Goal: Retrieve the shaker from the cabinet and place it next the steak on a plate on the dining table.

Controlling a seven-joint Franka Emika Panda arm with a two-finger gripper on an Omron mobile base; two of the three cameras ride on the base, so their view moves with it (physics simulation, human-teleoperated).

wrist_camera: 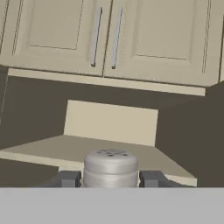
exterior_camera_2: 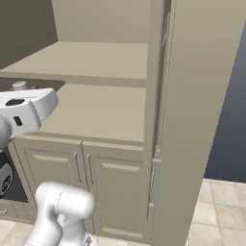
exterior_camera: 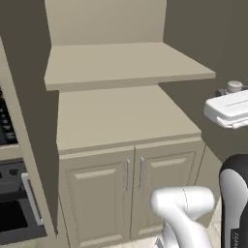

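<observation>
The small grey shaker (wrist_camera: 110,168) sits between my two dark fingertips (wrist_camera: 65,178), and my gripper (wrist_camera: 110,179) is shut on it. Its rounded cap (exterior_camera: 234,87) pokes up behind my white hand at the right edge of the left base view, off the right side of the beige cabinet (exterior_camera: 121,116) and level with its wide shelf. From the right base the cap (exterior_camera_2: 19,85) shows at the left, above the hand. The cabinet's panelled doors (exterior_camera: 128,174) with slim handles are closed. The steak, the plate and the dining table are out of view.
A dark oven-like appliance (exterior_camera: 12,208) stands left of the cabinet. A tall beige panel (exterior_camera_2: 202,120) rises on its right, with tiled floor (exterior_camera_2: 221,211) beyond. An upper shelf board (exterior_camera: 126,65) juts out above the cabinet's lower surface.
</observation>
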